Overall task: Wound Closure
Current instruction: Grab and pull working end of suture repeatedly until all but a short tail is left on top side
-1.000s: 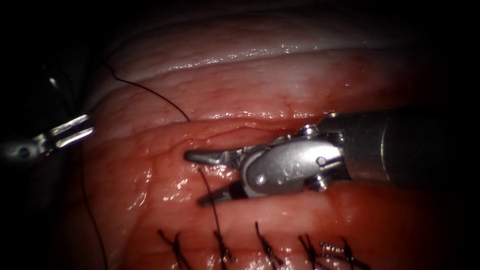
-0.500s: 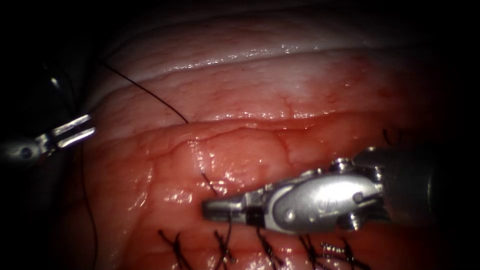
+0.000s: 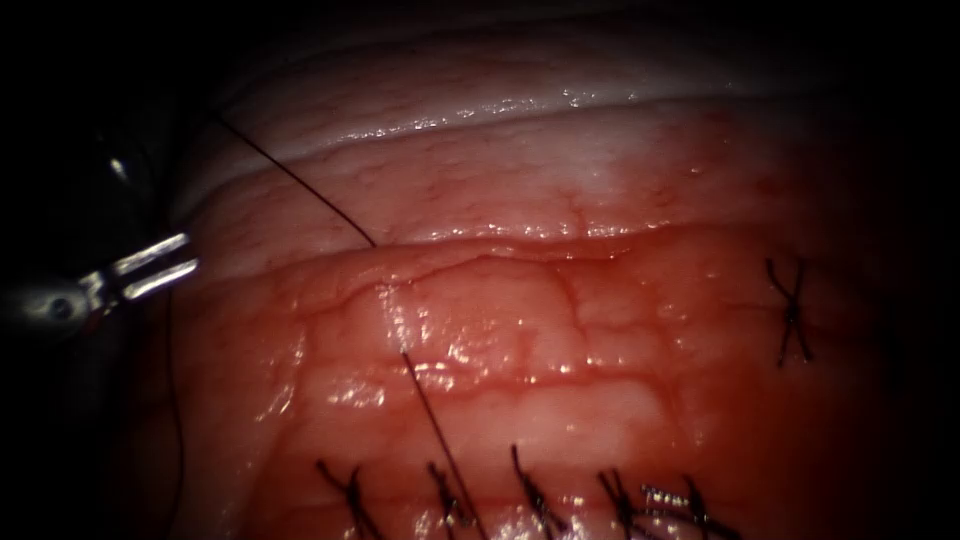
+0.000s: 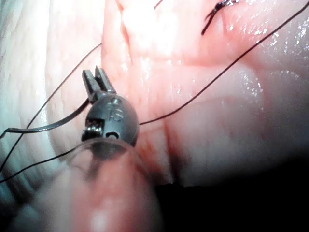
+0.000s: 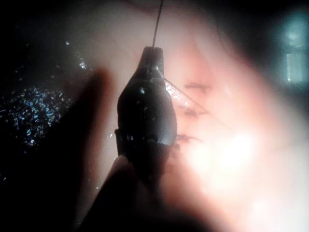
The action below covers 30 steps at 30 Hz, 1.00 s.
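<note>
We see the left gripper (image 3: 150,268), jaws narrowly parted around a curved needle, left of the tissue (image 3: 560,330), while the right gripper (image 5: 153,54) clamps the thread (image 3: 430,420) running taut from the tissue.

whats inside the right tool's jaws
The right tool is shut on the thread, which runs straight out from its tip. How far the thread reaches inside is covered by the jaws. No needle can be seen there.
</note>
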Available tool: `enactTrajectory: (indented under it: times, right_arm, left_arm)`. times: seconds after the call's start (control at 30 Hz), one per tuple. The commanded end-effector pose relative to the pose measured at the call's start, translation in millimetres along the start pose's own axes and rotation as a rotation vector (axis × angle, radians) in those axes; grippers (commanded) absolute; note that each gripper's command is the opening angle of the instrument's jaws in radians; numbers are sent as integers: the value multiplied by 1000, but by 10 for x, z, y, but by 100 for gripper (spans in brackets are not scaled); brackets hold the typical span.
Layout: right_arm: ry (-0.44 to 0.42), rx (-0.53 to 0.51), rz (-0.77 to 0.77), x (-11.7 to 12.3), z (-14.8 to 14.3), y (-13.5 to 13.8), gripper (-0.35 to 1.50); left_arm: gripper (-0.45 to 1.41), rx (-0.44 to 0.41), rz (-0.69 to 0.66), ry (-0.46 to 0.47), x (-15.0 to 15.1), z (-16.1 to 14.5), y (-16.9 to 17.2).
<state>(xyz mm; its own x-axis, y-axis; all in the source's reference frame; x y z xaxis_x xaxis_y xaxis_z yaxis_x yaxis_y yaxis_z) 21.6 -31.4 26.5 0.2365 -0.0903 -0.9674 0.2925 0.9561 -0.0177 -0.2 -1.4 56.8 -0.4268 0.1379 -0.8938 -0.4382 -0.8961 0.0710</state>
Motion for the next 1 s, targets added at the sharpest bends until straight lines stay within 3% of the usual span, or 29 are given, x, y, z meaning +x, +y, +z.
enactTrajectory:
  times: [0.03, 0.07, 0.1, 0.2, 0.37, 0.5, 0.63, 0.8, 0.93, 1.0]
  right_arm:
    - [27, -30, -10, 0, 6, 8, 39]
    - [51, -58, -14, -2, 5, 15, 89]
    - [74, -87, -24, -6, 4, 22, 116]
    - [126, -183, -43, -23, 3, 49, 147]
    - [98, -240, -71, -82, 16, 100, 148]
    - [64, -267, -78, -116, 29, 121, 148]
    - [23, -287, -90, -169, 51, 147, 148]
    - [-4, -286, -108, -216, 73, 160, 145]
    - [-11, -280, -122, -230, 79, 156, 147]
    - [4, -268, -97, -222, 73, 147, 147]
  left_arm:
    - [-45, -1, 2, -1, -3, 7, 3]
    - [-45, -3, 2, 1, -3, 7, 3]
    - [-45, -2, -4, 1, -3, 7, 4]
    - [-45, -5, -3, 1, -3, 8, 5]
    - [-45, -7, -2, -1, -3, 8, 5]
    - [-45, -7, -2, 0, -3, 8, 5]
    - [-45, -7, -1, 0, -4, 8, 5]
    - [-45, -9, -1, 2, -4, 8, 5]
    - [-45, -9, -7, 2, -4, 8, 5]
    - [-45, -9, -7, 3, -4, 8, 5]
